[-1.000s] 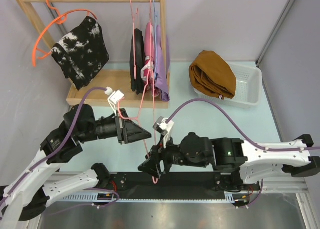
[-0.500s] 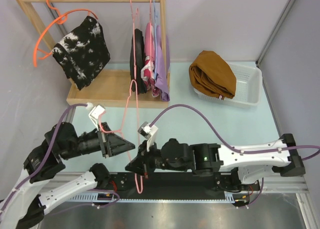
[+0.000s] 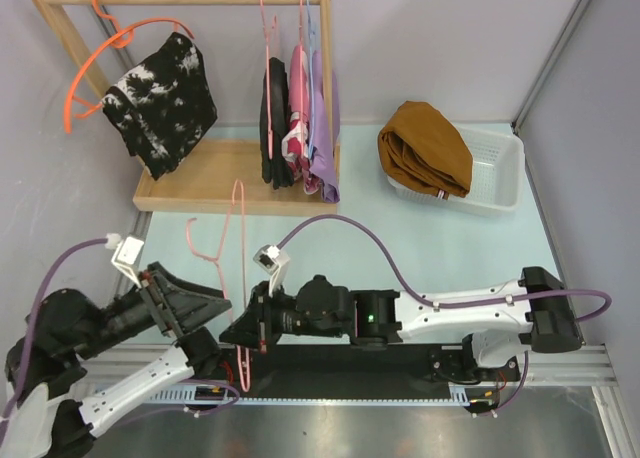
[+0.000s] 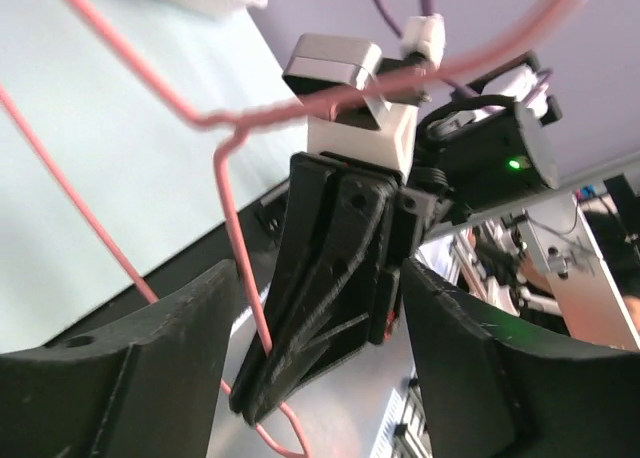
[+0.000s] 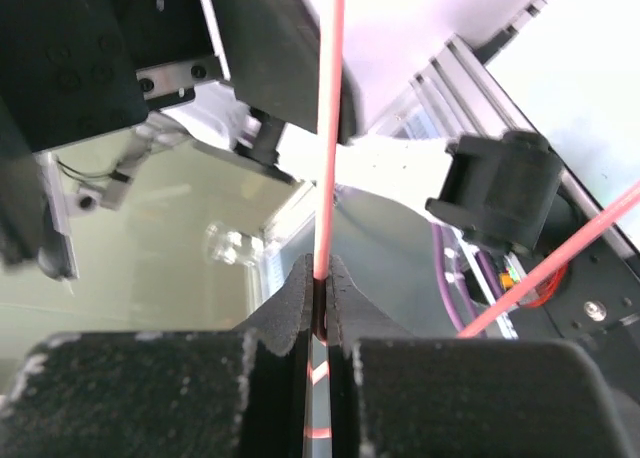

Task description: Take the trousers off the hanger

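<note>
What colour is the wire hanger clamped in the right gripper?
Pink. The hanger shows best in the top external view.

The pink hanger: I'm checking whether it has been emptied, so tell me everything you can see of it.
The pink hanger is thin bent wire, pink all over, with an angular, roughly triangular frame. It is bare: no cloth hangs on it. It is held up roughly on end between the two grippers. The right gripper is shut on one straight run of the wire. The left gripper stands open beside it, not gripping it.
</note>
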`<action>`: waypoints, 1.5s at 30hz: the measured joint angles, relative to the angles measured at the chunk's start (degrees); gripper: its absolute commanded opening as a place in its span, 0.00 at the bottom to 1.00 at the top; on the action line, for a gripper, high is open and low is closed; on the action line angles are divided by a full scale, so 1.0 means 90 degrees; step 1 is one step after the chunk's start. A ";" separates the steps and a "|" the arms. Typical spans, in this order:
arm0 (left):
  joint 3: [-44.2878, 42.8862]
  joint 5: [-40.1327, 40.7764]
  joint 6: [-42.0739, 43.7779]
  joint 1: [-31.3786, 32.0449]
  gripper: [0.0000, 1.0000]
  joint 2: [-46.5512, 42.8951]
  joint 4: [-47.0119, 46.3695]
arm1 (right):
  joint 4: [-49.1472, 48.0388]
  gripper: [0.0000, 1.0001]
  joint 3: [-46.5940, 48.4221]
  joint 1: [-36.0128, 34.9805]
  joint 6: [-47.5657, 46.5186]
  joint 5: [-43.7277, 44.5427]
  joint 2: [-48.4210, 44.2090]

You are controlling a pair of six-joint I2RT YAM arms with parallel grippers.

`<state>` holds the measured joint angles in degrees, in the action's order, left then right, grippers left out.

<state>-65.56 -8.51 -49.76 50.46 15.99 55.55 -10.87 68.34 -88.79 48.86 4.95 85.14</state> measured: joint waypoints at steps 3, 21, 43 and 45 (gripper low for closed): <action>-0.0226 0.0396 0.0039 0.0000 0.66 -0.0219 0.0148 | -0.0187 0.00 0.0005 0.0189 0.0124 -0.0146 0.0049; 0.0345 0.0848 0.0124 0.0000 0.63 -0.0811 0.0372 | -0.0716 0.00 0.1333 0.1688 0.0515 -0.1462 0.0770; -0.0797 0.1333 -0.0010 0.0010 0.60 -0.0452 0.1396 | -0.0386 0.00 0.1974 0.1814 0.0301 -0.1919 0.1253; -0.1013 0.1413 0.0078 0.0029 0.56 -0.0323 0.1377 | -0.0369 0.00 0.1974 0.1824 0.0282 -0.1921 0.1253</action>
<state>-74.67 4.21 -49.06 50.72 13.08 67.94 -14.20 86.11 -72.38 51.40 -12.34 96.42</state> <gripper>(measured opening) 0.609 0.035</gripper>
